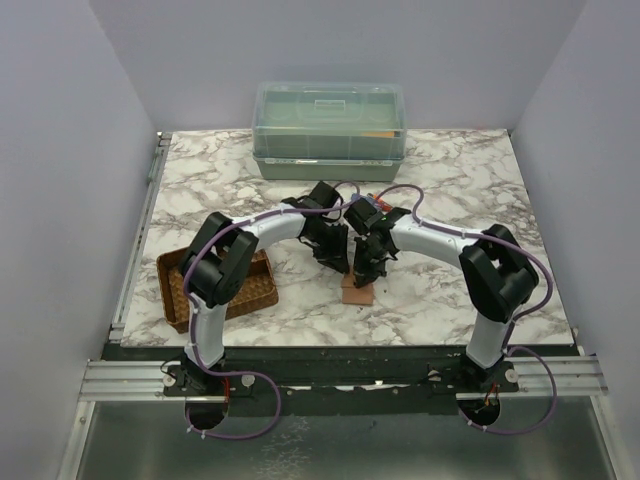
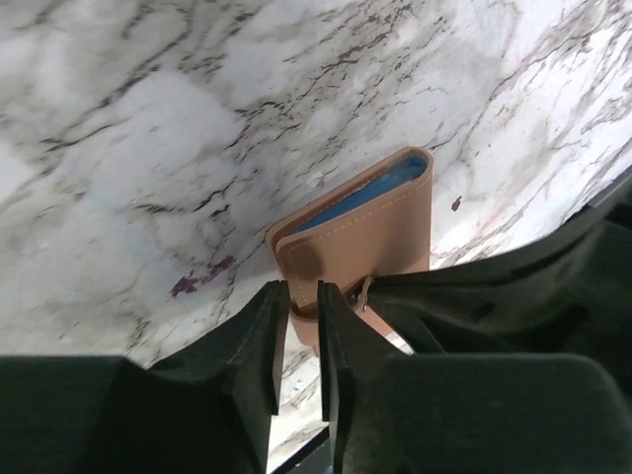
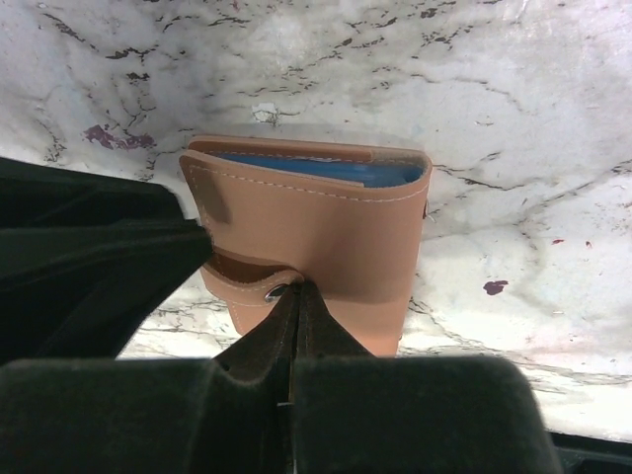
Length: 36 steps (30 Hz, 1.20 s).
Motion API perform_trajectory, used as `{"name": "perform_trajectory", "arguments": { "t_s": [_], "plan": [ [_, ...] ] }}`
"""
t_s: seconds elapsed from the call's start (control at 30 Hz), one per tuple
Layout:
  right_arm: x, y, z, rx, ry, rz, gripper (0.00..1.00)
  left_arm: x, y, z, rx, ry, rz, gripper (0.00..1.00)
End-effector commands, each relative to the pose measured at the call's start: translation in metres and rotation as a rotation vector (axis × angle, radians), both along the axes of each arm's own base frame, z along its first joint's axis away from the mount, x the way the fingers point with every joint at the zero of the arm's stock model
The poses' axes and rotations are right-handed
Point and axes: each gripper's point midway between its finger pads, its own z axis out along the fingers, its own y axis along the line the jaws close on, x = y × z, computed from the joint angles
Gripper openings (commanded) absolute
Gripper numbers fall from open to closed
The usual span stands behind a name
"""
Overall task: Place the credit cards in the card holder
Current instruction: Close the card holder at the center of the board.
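The tan leather card holder (image 1: 357, 291) lies folded on the marble table between both arms. A light blue credit card (image 3: 316, 168) shows inside its far open edge, also in the left wrist view as the blue card (image 2: 367, 194) inside the holder (image 2: 370, 242). My left gripper (image 2: 303, 292) stands slightly open over the holder's near corner, with the brown strap (image 2: 302, 310) between its tips. My right gripper (image 3: 296, 288) is shut, its tips pressed down on the holder (image 3: 336, 237) beside the metal snap (image 3: 276, 291). Other cards show behind the grippers.
A clear lidded plastic box (image 1: 330, 130) stands at the back of the table. A brown woven tray (image 1: 176, 292) sits at the front left, partly under my left arm. Small purple stains (image 2: 197, 278) mark the marble.
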Motion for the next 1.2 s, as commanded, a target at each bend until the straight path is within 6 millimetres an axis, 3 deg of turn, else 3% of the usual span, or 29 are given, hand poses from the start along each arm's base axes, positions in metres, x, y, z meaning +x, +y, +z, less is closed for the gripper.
{"name": "perform_trajectory", "arguments": {
  "t_s": [0.0,0.17,0.4,0.47,0.6,0.83,1.03,1.17],
  "plan": [
    [0.008,-0.014,-0.051,-0.096,-0.006,-0.012,0.0,0.015,0.018,0.031,-0.05,-0.038,0.054,0.28],
    [0.009,-0.007,-0.051,-0.022,-0.034,-0.018,0.0,0.01,0.029,0.049,-0.127,0.015,0.142,0.27],
    [0.012,-0.004,-0.049,0.078,-0.063,-0.011,0.0,-0.021,0.021,0.088,-0.358,0.04,0.174,0.11],
    [0.013,-0.002,-0.047,0.102,-0.071,-0.006,0.0,-0.029,0.015,0.091,-0.415,0.06,0.179,0.07],
    [0.016,0.0,-0.043,0.125,-0.079,0.003,0.0,-0.035,0.003,0.075,-0.407,0.068,0.178,0.01],
    [0.015,0.001,-0.041,0.136,-0.08,0.014,0.0,-0.032,-0.014,0.044,-0.354,0.066,0.175,0.0],
    [0.016,0.0,-0.04,0.137,-0.08,0.015,0.0,-0.027,-0.008,0.021,-0.281,0.041,0.203,0.0],
    [0.016,-0.003,-0.041,0.136,-0.079,0.015,0.0,-0.024,-0.002,0.018,-0.256,0.02,0.22,0.0]
  ]
}}
